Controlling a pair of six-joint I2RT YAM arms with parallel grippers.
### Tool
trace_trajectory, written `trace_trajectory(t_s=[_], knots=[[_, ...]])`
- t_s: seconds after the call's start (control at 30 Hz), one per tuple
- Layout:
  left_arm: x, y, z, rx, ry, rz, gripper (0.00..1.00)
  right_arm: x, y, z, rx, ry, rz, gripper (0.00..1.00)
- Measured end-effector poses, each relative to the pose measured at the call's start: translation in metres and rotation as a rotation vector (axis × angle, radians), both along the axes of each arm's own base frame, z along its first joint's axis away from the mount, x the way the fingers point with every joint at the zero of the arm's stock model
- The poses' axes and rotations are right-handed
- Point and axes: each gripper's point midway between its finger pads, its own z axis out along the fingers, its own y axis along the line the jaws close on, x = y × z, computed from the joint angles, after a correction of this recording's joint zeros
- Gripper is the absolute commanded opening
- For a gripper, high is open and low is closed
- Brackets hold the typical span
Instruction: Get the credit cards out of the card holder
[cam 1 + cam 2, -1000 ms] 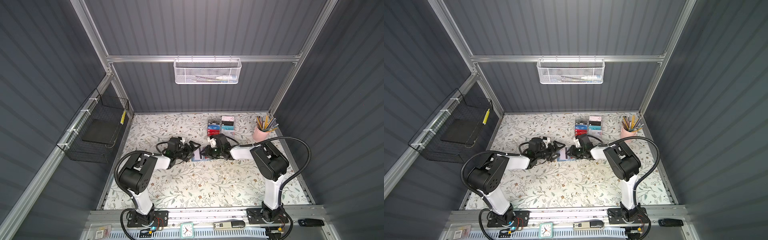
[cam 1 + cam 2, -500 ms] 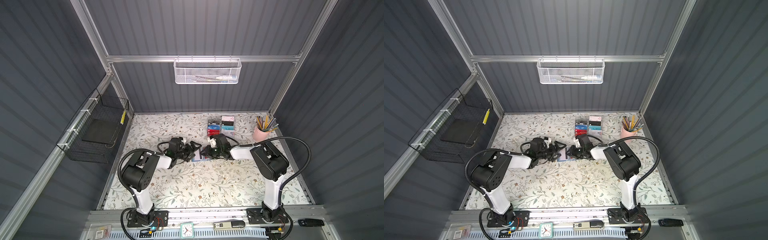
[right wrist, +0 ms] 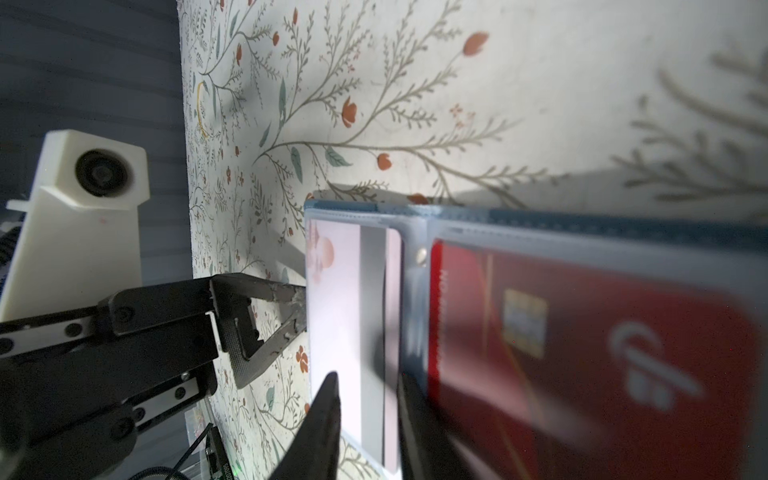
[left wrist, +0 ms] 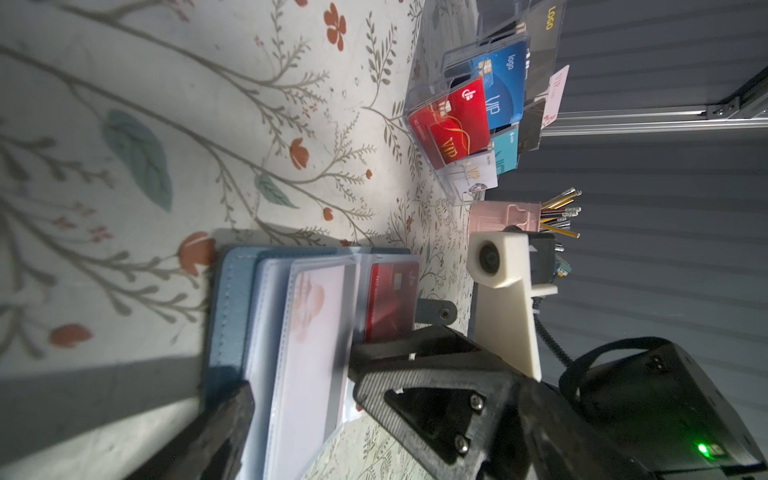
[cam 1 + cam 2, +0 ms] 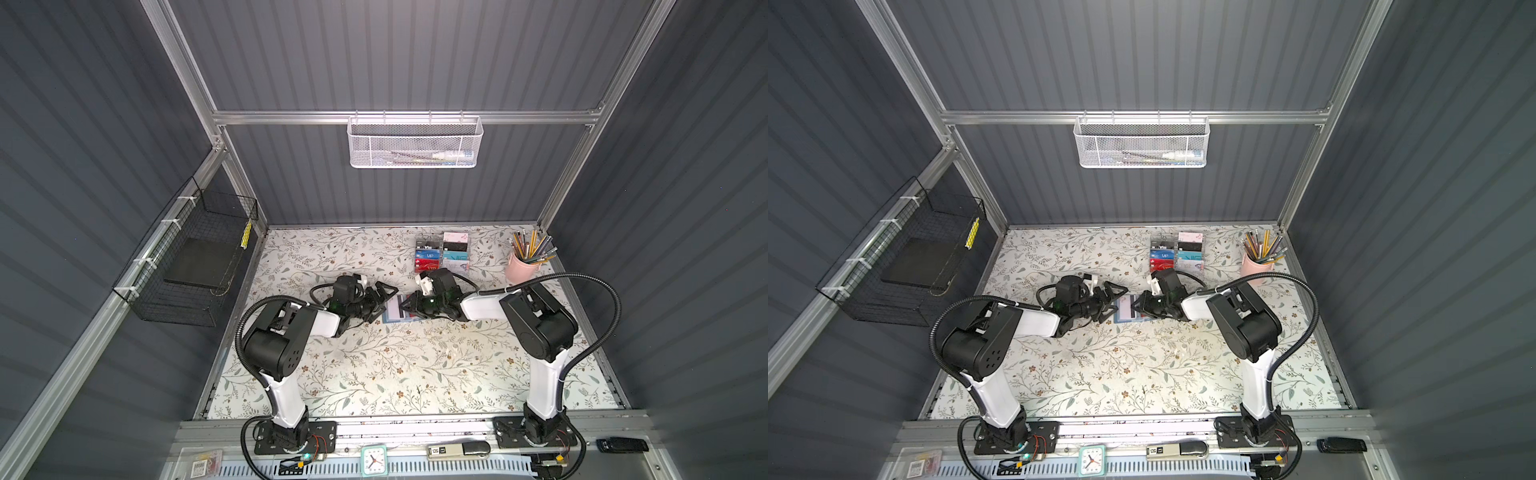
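You had both arms bent at the elbow and reaching low over the floral table (image 5: pixel 374 374). The forearms were nearly level and the wrists turned inward, so the two grippers faced each other across the card holder (image 5: pixel 394 311). In both top views the holder lay open and flat near the table's middle, just in front of the clear card rack (image 5: pixel 442 253).

Your left gripper (image 5: pixel 384 303) stood spread wide with nothing in it. In the left wrist view one of its fingers (image 4: pixel 226 415) sat at the outer edge of the holder's blue cover.

Your right gripper (image 5: pixel 403 306) came in from the opposite side with its jaws drawn narrow. In the right wrist view its fingertips (image 3: pixel 328 399) straddled the dark stripe of the white card (image 3: pixel 336 291), which lay in the clear sleeve nearer your left gripper. You could not tell from these views whether the fingertips pinched the card or only rested on it. The red card (image 3: pixel 582 353) sat in the neighbouring sleeve, below the right wrist.
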Motion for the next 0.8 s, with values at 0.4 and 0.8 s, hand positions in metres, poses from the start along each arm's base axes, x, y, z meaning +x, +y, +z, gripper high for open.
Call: trace_trajectory(t_s=[0.4,0.8], knots=[[0.0017,-0.0017,0.0003,-0.019,-0.032,-0.008,1.00,-0.0030,-0.0006,0.0022,0.105,-0.005,-0.028,0.26],[0.0054,0.0007,0.0003,-0.025,-0.054,0.000,1.00,-0.0032,0.0064,0.0094,0.239,0.000,-0.021,0.25]])
